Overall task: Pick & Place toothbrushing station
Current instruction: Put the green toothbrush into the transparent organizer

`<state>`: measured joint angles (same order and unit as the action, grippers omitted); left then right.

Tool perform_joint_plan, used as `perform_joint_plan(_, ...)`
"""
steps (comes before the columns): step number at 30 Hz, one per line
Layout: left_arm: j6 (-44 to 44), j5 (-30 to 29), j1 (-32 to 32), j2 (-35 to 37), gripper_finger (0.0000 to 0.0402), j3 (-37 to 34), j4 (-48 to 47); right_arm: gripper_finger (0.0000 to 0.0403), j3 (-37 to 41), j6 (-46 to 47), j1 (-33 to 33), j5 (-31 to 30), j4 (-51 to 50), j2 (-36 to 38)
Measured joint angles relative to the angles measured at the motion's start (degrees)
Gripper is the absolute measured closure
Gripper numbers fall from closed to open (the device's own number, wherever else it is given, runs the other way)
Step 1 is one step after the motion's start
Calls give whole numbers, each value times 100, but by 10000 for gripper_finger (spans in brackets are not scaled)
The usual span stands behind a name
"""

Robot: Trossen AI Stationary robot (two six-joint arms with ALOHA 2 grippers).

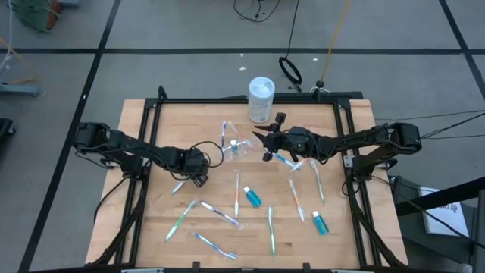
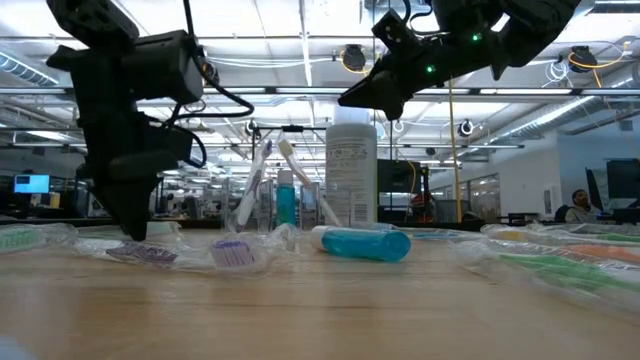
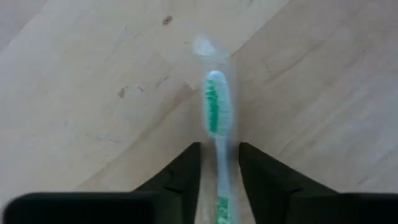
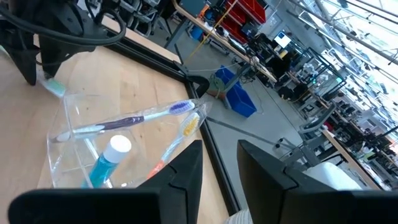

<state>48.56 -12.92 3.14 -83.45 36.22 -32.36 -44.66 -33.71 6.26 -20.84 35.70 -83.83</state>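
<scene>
A clear plastic cup (image 1: 235,145) stands on the table's far middle. It holds a purple toothbrush (image 4: 124,121), an orange one (image 4: 180,134) and a blue toothpaste tube (image 4: 109,158). My right gripper (image 1: 265,145) hovers just right of the cup, open by a narrow gap and empty. My left gripper (image 1: 198,174) points down at the table, left of centre, and is closing on a wrapped green-bristled toothbrush (image 3: 216,118). Two toothpaste tubes (image 1: 252,197) (image 1: 320,222) and several toothbrushes (image 1: 220,214) lie flat on the near half. My left gripper has the toothbrush's wrapped handle (image 3: 218,186) between its two fingers, behind the bristle head. The fingers come from above and lie across the brush. The head (image 3: 215,106) lies on the table ahead of the fingers, bristles up. I cannot tell whether the handle is lifted.
A taller white cylindrical container (image 1: 261,98) stands at the table's far edge, just behind the cup, and also shows in the low view (image 2: 352,170). More toothbrushes lie at the right (image 1: 317,180) and near edge (image 1: 214,244). Black frame rails (image 1: 144,144) run along the table's sides.
</scene>
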Motion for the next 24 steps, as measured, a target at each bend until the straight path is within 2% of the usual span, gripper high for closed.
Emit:
perform_joint_plan(6, -236, 249, -9, 102, 360, -15, 250, 312, 0, 4, 0, 2, -146, 0)
perform_joint_plan(10, -411, 24, -9, 281, 393, 138, 407, 312, 0, 40, 0, 2, -272, 0)
perform_joint_plan(15, -949, -371, -9, 466, 380, 446, 860, 312, 0, 507, 0, 5, -343, -2)
perform_joint_plan(21, -1986, -369, -7, 565, 394, 1047, 1472, 312, 0, 925, 0, 4, -490, 0)
perform_joint_plan(24, -2329, -392, -7, 628, 395, 1300, 1432, 312, 0, 1113, 0, 10, -632, -2)
